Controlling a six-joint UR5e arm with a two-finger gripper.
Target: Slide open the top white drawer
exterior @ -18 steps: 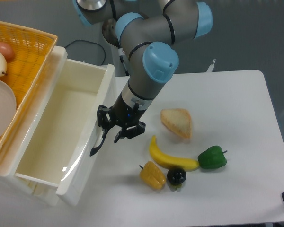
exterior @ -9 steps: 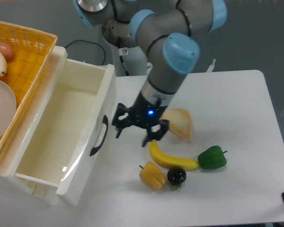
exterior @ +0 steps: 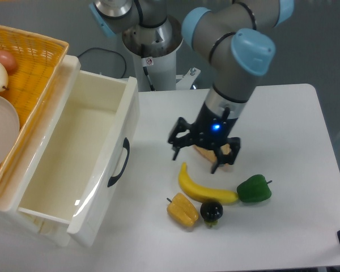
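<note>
Nearest the camera, on the white bench (exterior: 283, 226), a yellow pepper (exterior: 183, 210) sits touching a small dark round fruit (exterior: 211, 211), and just behind them a banana (exterior: 204, 188) curves from left to right, its right end meeting a green pepper (exterior: 254, 189). To the left, the top white drawer (exterior: 82, 164) stands pulled well out from its cabinet, its white inside bare and glossy; the black curved handle (exterior: 119, 162) on its front faces the fruit, with nothing touching it. Above the banana, the gripper (exterior: 197, 160) hangs over the bench with its jaws released and spread wide, holding nothing; one finger points down just left of the banana's upper tip, the other comes down on the right in front of a piece of bread (exterior: 226, 153), most of which is hidden behind the gripper. A blue light glows on the wrist above the fingers. The gripper is well apart from the drawer front, with bare bench between them. Farther back on the left, a yellow woven basket (exterior: 37, 62) rests on top of the cabinet, holding a white plate (exterior: 0, 133) and some pale and reddish rounded items at its far edge. Behind everything, the arm's grey base column (exterior: 156, 54) rises at the back edge of the bench.
</note>
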